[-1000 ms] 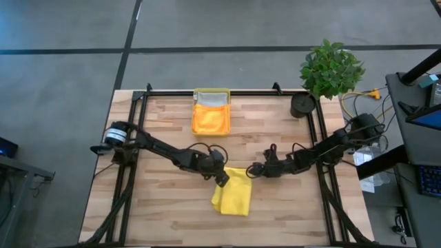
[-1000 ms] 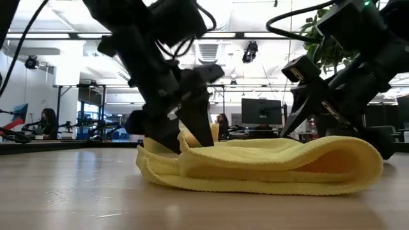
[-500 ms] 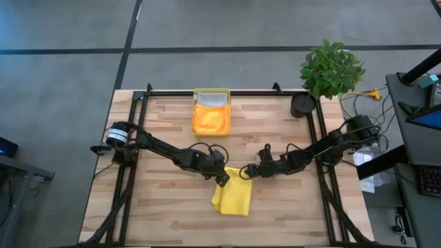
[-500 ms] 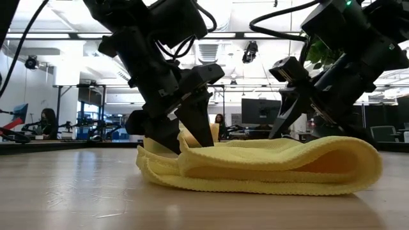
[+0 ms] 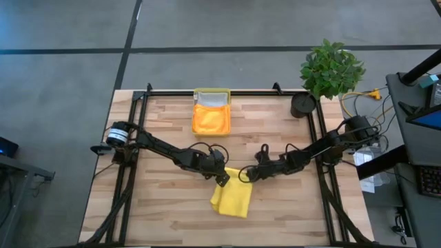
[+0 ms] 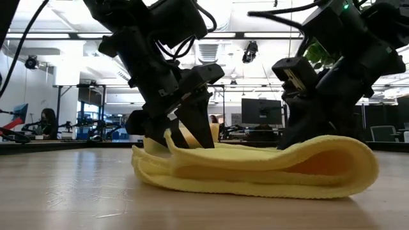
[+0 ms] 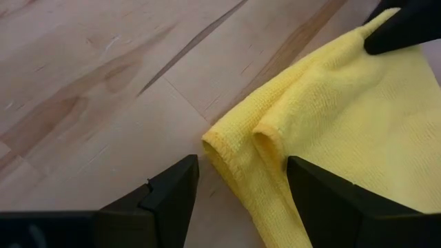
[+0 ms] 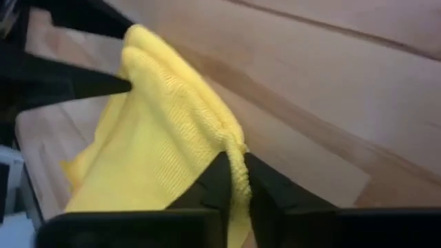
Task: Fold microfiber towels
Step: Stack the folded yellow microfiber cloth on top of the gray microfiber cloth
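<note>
Now right end effector (image 8: 238,180) pinches yellow towel (image 5: 231,198) edge; left end effector (image 7: 241,189) gapes beside its corner.

The wooden worktop (image 5: 158,200) is being surrounded by a grey concrete floor (image 5: 62,76) crossed by dark lines. A potted plant (image 5: 331,69) is being kept at one corner. Beyond, an open room is being lit by ceiling lamps (image 6: 249,52), with monitors (image 6: 261,110) and a seated person (image 6: 47,121) being shown.

Yellow towel (image 5: 233,199) folded, orange towel (image 5: 210,118) in tray
</note>
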Controlling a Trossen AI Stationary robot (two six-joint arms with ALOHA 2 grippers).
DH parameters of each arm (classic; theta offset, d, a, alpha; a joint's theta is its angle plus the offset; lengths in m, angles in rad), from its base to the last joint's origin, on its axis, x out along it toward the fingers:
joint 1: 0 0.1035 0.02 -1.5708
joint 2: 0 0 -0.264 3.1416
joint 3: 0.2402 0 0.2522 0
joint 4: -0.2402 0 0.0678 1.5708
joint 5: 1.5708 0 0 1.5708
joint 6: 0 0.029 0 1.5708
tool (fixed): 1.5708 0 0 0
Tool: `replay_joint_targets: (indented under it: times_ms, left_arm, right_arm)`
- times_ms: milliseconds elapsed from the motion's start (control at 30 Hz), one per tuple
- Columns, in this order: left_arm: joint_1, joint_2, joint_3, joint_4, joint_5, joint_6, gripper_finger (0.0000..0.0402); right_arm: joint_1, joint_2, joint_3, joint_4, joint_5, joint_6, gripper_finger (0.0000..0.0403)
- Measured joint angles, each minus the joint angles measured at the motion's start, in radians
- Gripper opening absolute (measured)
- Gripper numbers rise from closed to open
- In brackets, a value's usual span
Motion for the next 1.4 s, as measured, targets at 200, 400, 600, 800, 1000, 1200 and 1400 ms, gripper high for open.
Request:
replay_joint_targets:
  times_ms: [200,400,600,800,1000,1200,1400]
  left_arm:
    - [0.000,-0.052,-0.001,0.002,-0.007,0.021,0.0215]
    - [0.002,-0.144,-0.006,-0.015,-0.060,0.134,0.0215]
    - [0.002,-0.213,0.006,-0.010,-0.060,0.371,0.0226]
    - [0.003,-0.201,0.037,0.000,-0.005,0.545,0.0277]
    - [0.003,-0.174,0.035,0.001,-0.007,0.645,0.0339]
    - [0.011,-0.173,0.032,0.000,0.004,0.648,0.0378]
    - [0.019,-0.173,0.032,0.038,0.150,0.658,0.0384]
  right_arm:
    - [0.000,-0.014,0.009,0.034,-0.008,-0.086,0.0012]
    - [0.001,-0.065,0.045,0.026,-0.010,-0.284,0.0010]
    - [0.015,-0.083,0.138,-0.099,-0.043,-0.493,0.0010]
    - [0.029,-0.075,0.279,-0.325,-0.035,-0.694,0.0009]
    - [0.038,-0.075,0.382,-0.432,0.020,-0.827,0.0009]
    - [0.039,-0.075,0.406,-0.440,0.023,-0.876,0.0009]
    - [0.040,-0.075,0.400,-0.446,0.023,-0.876,0.0009]
